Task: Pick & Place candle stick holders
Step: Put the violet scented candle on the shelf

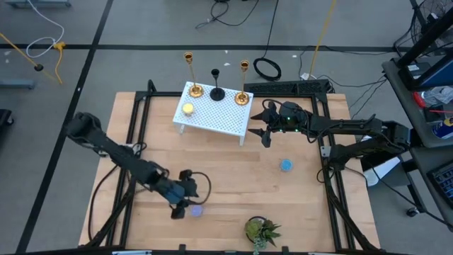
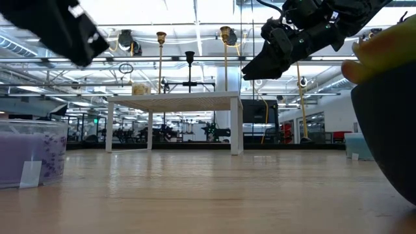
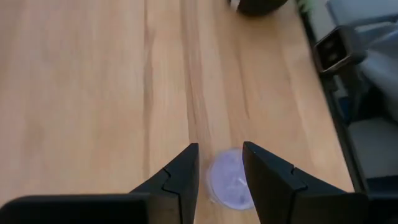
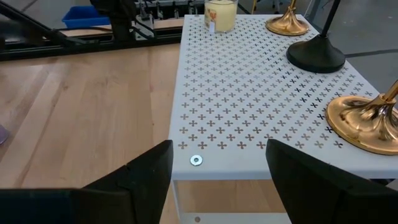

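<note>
The right tool (image 1: 263, 126) hovers released beside the white rack (image 1: 212, 113), apparently lining up for the nearest brass candlestick (image 1: 243, 97), while the left tool (image 1: 185, 203), also released, is still well above a purple puck (image 1: 196, 210).

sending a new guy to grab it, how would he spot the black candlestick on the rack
Find the white perforated rack at the far middle of the wooden table. Three candlesticks stand in a row along its far edge. The black candlestick is the middle one, between the two gold candlesticks, and it is the only dark one and the shortest.
</note>
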{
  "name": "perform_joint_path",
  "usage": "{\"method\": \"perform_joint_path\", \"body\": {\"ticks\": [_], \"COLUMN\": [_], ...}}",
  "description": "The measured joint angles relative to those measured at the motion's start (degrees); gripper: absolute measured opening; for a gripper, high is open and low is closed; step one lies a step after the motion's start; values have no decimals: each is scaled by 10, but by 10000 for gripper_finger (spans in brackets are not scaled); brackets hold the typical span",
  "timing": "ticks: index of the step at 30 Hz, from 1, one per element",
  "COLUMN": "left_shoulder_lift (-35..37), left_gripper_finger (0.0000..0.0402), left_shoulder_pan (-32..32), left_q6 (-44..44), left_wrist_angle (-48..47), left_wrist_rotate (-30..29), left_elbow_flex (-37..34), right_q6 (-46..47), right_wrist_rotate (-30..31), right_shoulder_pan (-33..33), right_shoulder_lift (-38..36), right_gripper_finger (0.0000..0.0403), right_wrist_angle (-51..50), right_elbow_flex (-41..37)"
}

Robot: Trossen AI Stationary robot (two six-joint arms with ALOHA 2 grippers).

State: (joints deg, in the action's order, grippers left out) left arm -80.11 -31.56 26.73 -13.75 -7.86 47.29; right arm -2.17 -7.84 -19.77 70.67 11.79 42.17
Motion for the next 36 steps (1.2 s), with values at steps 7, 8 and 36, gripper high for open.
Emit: {"method": "perform_joint_path", "body": {"ticks": [7,8,36], "left_shoulder_lift": [-77,-84,-93], "left_gripper_finger": [127,127,5], "left_shoulder_pan": [-9,-9,68], "left_q6": [86,90,-52], "left_wrist_angle": [3,2,-38], "left_wrist_rotate": [19,23,19], "left_elbow_flex": [0,0,48], "right_q6": [15,15,13], "right_wrist_rotate": [0,0,0], "right_shoulder_pan": [0,0,0], "right_shoulder_lift": [0,0,0], "right_gripper_finger": [254,254,254], "right_wrist_angle": [0,0,0], "right_elbow_flex": [0,0,0]}}
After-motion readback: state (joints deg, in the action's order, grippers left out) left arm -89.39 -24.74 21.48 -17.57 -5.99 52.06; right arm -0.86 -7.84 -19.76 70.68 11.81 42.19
